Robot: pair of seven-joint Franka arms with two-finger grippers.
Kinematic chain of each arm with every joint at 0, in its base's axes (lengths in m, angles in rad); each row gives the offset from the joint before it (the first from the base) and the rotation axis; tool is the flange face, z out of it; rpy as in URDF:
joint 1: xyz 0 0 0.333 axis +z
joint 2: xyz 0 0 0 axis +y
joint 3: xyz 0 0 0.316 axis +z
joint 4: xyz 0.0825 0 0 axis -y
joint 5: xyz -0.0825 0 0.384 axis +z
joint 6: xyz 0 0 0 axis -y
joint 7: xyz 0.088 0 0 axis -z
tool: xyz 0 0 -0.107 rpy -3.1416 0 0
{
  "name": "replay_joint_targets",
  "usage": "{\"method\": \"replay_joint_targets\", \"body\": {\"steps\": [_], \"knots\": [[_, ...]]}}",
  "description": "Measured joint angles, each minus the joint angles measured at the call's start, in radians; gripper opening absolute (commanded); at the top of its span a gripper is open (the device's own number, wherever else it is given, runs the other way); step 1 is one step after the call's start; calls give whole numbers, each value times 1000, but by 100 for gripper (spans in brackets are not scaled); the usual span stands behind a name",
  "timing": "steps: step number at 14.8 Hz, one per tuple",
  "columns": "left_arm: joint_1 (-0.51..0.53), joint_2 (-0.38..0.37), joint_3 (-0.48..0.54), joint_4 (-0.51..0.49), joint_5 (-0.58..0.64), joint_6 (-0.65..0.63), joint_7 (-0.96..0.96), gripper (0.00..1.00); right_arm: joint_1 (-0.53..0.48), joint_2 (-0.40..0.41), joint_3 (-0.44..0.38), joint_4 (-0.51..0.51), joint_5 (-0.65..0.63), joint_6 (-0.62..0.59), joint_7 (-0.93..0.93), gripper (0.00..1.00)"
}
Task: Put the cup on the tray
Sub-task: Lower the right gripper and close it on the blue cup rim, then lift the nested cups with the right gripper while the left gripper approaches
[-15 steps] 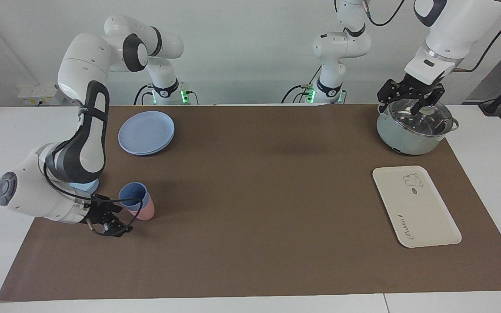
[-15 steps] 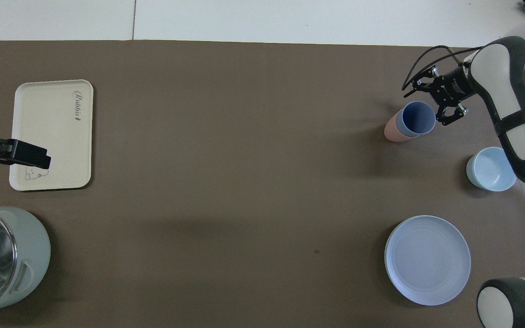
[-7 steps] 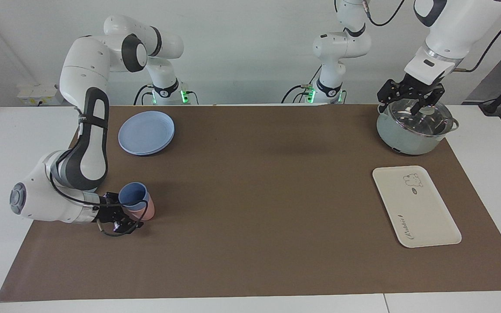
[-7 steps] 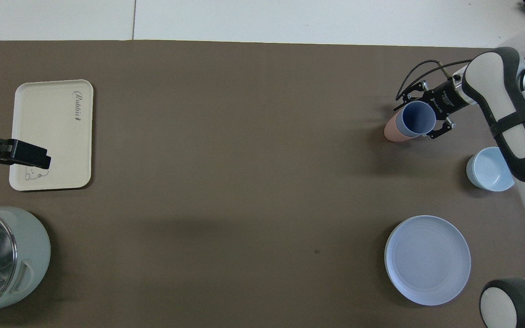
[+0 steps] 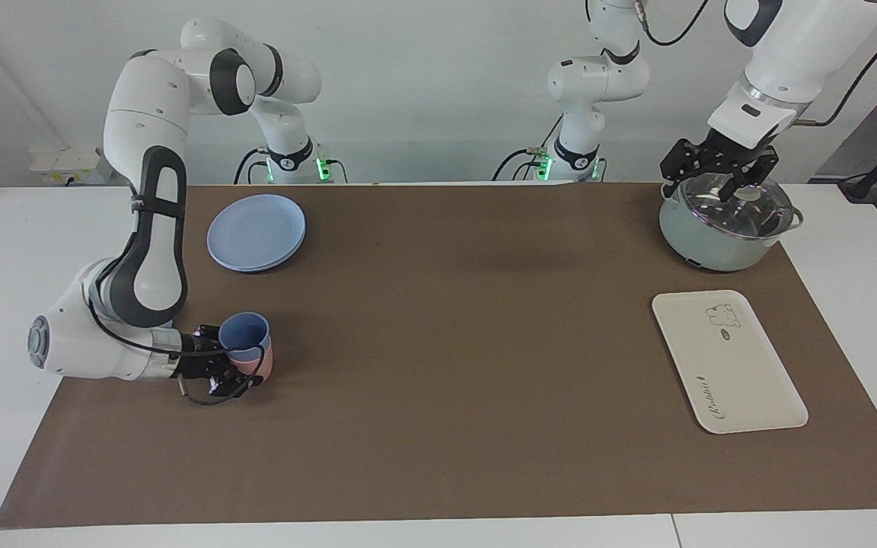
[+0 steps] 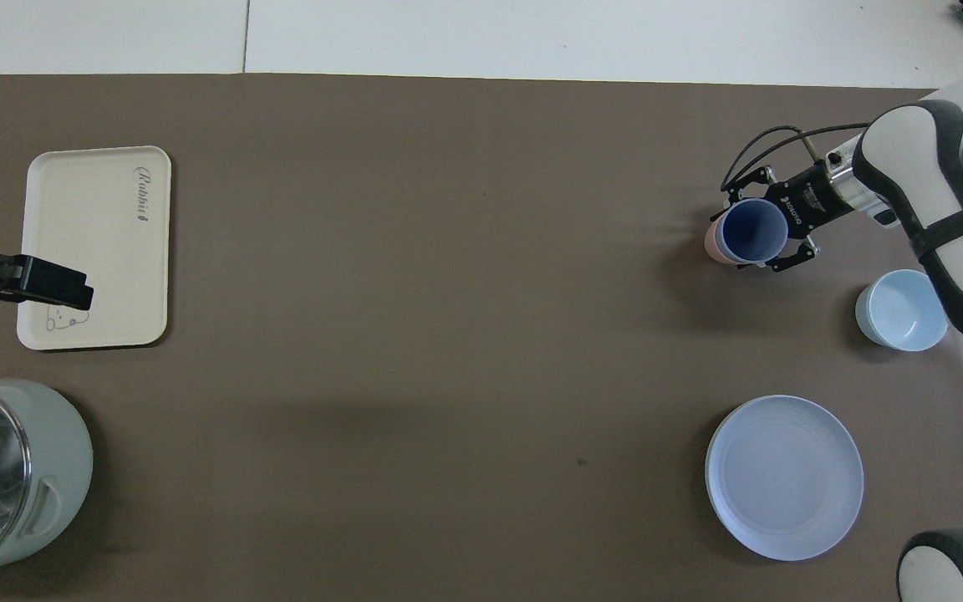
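Note:
The periwinkle-blue cup (image 5: 244, 332) stands nested in a pink cup (image 5: 262, 364) at the right arm's end of the table. My right gripper (image 5: 233, 361) reaches in low from the side, with one finger on each side of the blue cup and closing on it. In the overhead view the fingers flank the cup's (image 6: 753, 232) rim. The cream tray (image 5: 728, 361) lies bare at the left arm's end and also shows in the overhead view (image 6: 97, 242). My left gripper (image 5: 719, 179) waits open above the tray.
A grey-green pot (image 5: 724, 221) with a glass lid stands nearer to the robots than the tray. A round blue plate (image 5: 256, 232) lies nearer to the robots than the cups. A light-blue bowl (image 6: 901, 309) stands beside the cups, under the right arm.
My right gripper swung in and lower around the blue cup and its fingers narrowed slightly. The stacked cups shifted slightly and stand more upright. The left arm has not moved.

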Motion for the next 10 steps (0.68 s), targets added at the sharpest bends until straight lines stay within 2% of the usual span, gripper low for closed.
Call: {"method": "replay_joint_targets", "body": {"steps": [5, 10], "knots": [[0, 0, 0, 0, 0, 0, 0, 100, 5, -77, 5, -129, 84, -2, 0, 0], [0, 0, 0, 0, 0, 0, 0, 100, 68, -207, 14, -244, 87, -5, 5, 0]]}}
